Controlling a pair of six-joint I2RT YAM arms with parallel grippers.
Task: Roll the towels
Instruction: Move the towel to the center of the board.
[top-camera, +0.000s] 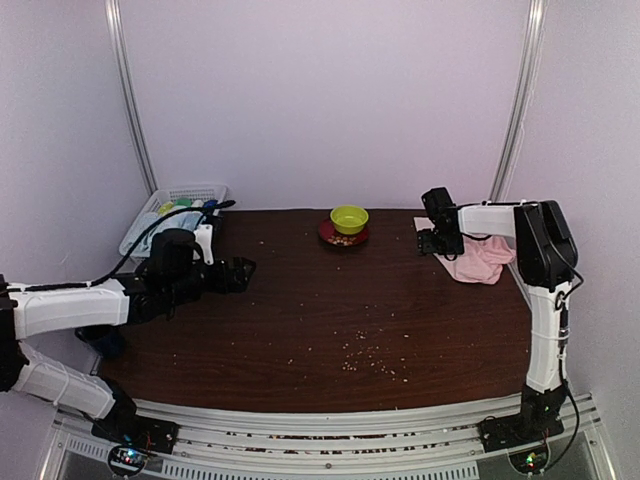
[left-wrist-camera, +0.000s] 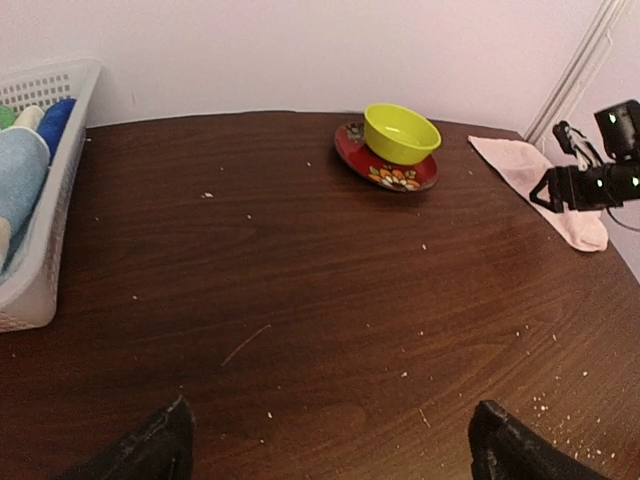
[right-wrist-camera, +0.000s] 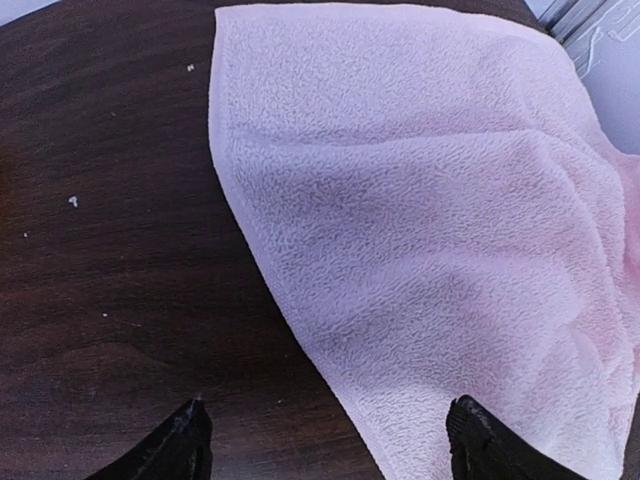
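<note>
A pale pink towel (top-camera: 478, 258) lies partly crumpled at the table's far right edge. My right gripper (top-camera: 437, 240) hovers low over its left border. In the right wrist view the pink towel (right-wrist-camera: 420, 200) fills the upper right. The right gripper (right-wrist-camera: 325, 445) is open: one fingertip (right-wrist-camera: 185, 440) is over bare wood, the other (right-wrist-camera: 485, 445) over the cloth. A light blue towel (left-wrist-camera: 18, 180) sits in the white mesh basket (left-wrist-camera: 55, 230). My left gripper (left-wrist-camera: 330, 450) is open wide over bare table, holding nothing, near that basket (top-camera: 170, 212).
A yellow-green bowl (top-camera: 349, 218) rests on a red patterned plate (top-camera: 343, 238) at the back middle of the dark wooden table (top-camera: 320, 320). Small crumbs dot the wood. The basket also holds a dark blue item (left-wrist-camera: 58, 120). Walls close in at the back, left and right.
</note>
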